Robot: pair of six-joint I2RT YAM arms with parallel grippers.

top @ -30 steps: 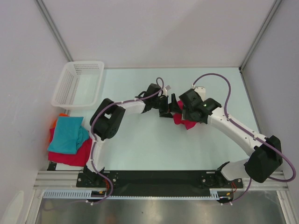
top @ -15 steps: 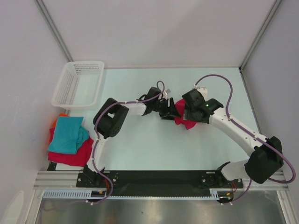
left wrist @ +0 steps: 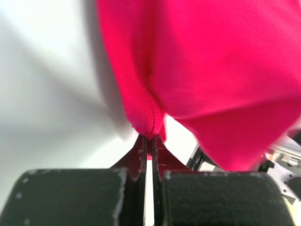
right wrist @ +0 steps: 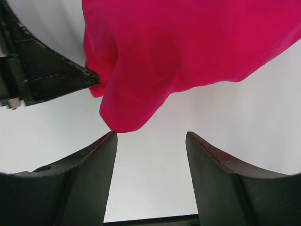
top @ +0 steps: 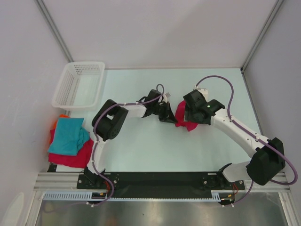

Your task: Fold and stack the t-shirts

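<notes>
Top external view: crimson t-shirt, bunched, mid-table, lying between the two arm heads; left gripper meets its left edge, right gripper sits over its right part, its fingers hidden beneath the wrist. Folded pile on the table's left edge: teal t-shirt on top, red t-shirt beneath, orange t-shirt showing at the far corner. White mesh basket at the far left corner, well apart from the crimson cloth. Left wrist view: left gripper clenched tight, the tips pinching a stitched hem fold of the crimson t-shirt; the rest of the cloth billows beyond the tips and to their right. Right wrist view: right gripper spread wide, grasping nothing; the crimson t-shirt lies beyond the tips, its nearest corner just beside the left-hand fingertip; whether the two touch cannot be told. The left gripper's tip presses into the cloth's edge from the left.
</notes>
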